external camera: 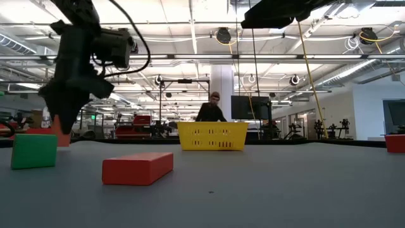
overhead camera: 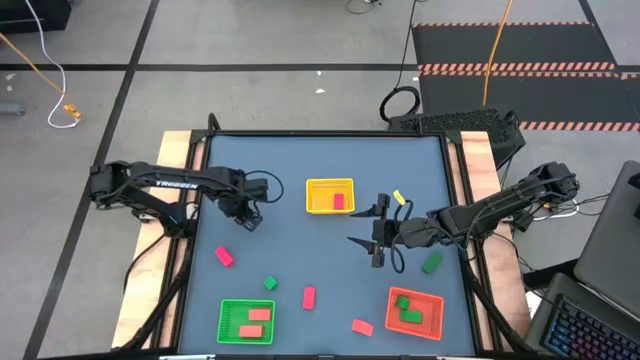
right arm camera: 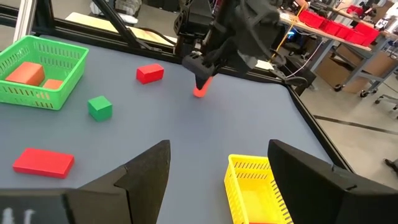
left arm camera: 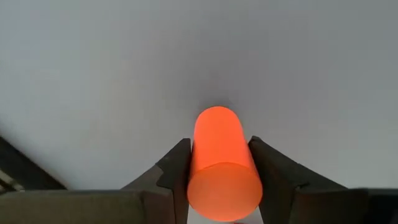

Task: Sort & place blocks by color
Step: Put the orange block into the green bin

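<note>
My left gripper [overhead camera: 246,216] stands over the table's left middle, shut on a salmon-orange cylinder block [left arm camera: 221,162]; the low view shows that block [external camera: 60,133] below the fingers. My right gripper [overhead camera: 368,228] is open, right of the yellow basket [overhead camera: 330,195], and touches nothing. Loose on the table lie a pink-red block [overhead camera: 224,257], a green cube [overhead camera: 270,284], a pink-red bar [overhead camera: 309,296], a salmon block [overhead camera: 362,326] and a green block [overhead camera: 432,263]. Orange blocks [overhead camera: 254,320] lie in the green basket, two green ones [overhead camera: 403,302] in the red basket, a red one [overhead camera: 339,201] in the yellow. My left gripper pinches the salmon-orange cylinder by its curved sides [left arm camera: 194,163], one finger [left arm camera: 174,171] on each side, at the end nearest the wrist. The fingers come from above, pointing down, along the cylinder. It stands upright below them [right arm camera: 200,91]; whether its lower end touches the table I cannot tell.
The green basket [overhead camera: 247,338] sits at the near edge left of middle, the red basket [overhead camera: 436,318] at the near right. A small yellow tag is on the right arm's cable. A person [external camera: 212,107] stands beyond the far edge. Bare tabletop [overhead camera: 300,240] lies between the grippers.
</note>
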Controlling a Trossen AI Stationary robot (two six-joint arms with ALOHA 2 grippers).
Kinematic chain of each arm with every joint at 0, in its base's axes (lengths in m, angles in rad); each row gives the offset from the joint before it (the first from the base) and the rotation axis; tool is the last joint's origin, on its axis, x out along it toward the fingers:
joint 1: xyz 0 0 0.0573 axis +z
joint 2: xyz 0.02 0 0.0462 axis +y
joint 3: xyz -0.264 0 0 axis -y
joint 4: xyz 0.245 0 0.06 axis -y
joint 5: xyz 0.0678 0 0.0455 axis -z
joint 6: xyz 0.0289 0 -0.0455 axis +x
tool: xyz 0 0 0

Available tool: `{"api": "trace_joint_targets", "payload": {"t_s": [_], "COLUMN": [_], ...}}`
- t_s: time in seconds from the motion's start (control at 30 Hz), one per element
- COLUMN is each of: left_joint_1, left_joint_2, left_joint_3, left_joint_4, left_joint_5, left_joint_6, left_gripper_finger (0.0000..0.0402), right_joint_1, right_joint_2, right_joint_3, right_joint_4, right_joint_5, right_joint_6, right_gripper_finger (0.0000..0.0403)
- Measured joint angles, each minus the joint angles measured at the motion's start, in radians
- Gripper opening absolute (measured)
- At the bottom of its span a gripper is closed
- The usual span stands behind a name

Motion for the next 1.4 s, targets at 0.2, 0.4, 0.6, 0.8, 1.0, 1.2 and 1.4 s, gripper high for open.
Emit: {"api": "trace_joint_targets", "payload": {"t_s": [0.2,0.4,0.6,0.8,1.0,1.2,1.4], "left_joint_1": [-0.098,-0.332,-0.632,-0.889,-1.053,-1.11,-1.134], "left_joint_2": [-0.004,-0.005,-0.006,-0.005,0.034,0.147,0.224], "left_joint_3": [0.154,0.354,0.429,0.411,0.401,0.399,0.399], "left_joint_4": [-0.035,-0.033,0.103,0.24,0.306,0.3,0.301], "left_joint_5": [0.042,0.002,-0.132,-0.301,-0.472,-0.467,-0.463], "left_joint_6": [-0.02,-0.096,-0.332,-0.541,-0.674,-0.685,-0.564], "left_gripper_finger": [0.0129,0.0129,0.0129,0.0129,0.0129,0.0129,0.0129], "right_joint_1": [0.0,0.0,0.0,0.0,0.0,0.0,0.0], "right_joint_2": [0.0,0.0,0.0,0.0,0.0,0.0,0.0], "right_joint_3": [0.0,0.0,0.0,0.0,0.0,0.0,0.0], "right_joint_4": [0.0,-0.013,-0.045,-0.045,-0.043,-0.042,-0.042], "right_joint_5": [0.0,0.0,0.0,0.0,0.0,0.0,0.0], "right_joint_6": [-0.012,-0.004,0.017,0.04,0.04,0.039,0.037], "right_gripper_finger": [0.0263,0.0263,0.0263,0.0263,0.0263,0.0263,0.0263]}}
